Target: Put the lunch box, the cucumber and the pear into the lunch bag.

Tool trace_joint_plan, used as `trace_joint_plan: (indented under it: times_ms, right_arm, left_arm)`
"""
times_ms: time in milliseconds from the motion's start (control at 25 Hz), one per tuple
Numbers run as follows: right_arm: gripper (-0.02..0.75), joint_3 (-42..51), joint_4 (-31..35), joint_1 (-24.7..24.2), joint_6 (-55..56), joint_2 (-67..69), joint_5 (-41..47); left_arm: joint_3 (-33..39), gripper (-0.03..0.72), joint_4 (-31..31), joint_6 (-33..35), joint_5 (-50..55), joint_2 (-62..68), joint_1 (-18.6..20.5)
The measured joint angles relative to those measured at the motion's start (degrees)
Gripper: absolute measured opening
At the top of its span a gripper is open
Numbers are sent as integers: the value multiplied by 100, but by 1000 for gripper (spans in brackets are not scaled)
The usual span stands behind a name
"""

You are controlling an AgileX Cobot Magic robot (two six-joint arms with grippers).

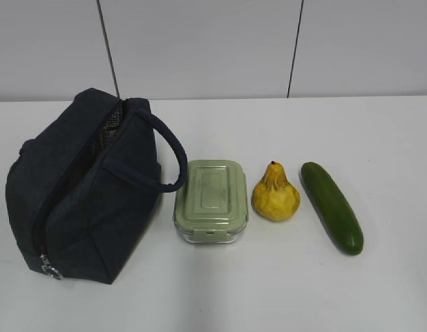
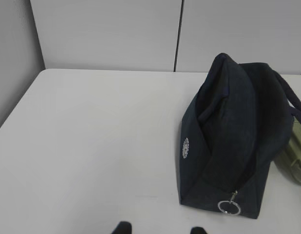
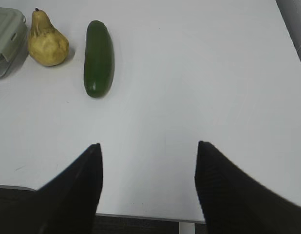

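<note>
A: Starting at the left, you see the lunch bag (image 1: 86,190) lying on the white bench (image 1: 379,138), its zipper parted along the top, ring pull (image 2: 229,207) at the near end. Your left hand (image 2: 160,229) hangs short of it with fingertips apart, holding nothing.

B: And nothing packed yet?

A: Nothing, as far as I judge. The lunch box (image 1: 211,200) sits just beside the bag under its loop handle (image 1: 171,155), then the pear (image 1: 276,195), then the cucumber (image 1: 331,206), all on the bench.

B: My right hand?

A: Your right hand (image 3: 148,185) is spread wide and empty, well short of the cucumber.

B: So the next move?

A: Probably widen the bag's mouth with the left, then bring the right forward over an item and close across it.
</note>
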Motion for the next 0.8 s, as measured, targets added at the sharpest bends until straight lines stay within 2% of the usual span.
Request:
trace_joint_plan:
  times_ms: [280,360,600,800]
  right_arm:
    - [471,-13,46,7,0,14,-19]
    - [471,-68,185,7,0,304,-108]
    - [471,-220,412,7,0,1835,-828]
    - [471,-562,740,7,-11,3384,-1347]
  left_arm:
    - [-43,239,-159,0,-53,109,-289]
    - [-155,249,-145,48,-476,351,-322]
    - [-435,276,-191,111,-2134,2022,-366]
    - [-560,278,-694,265,-2676,3619,-454]
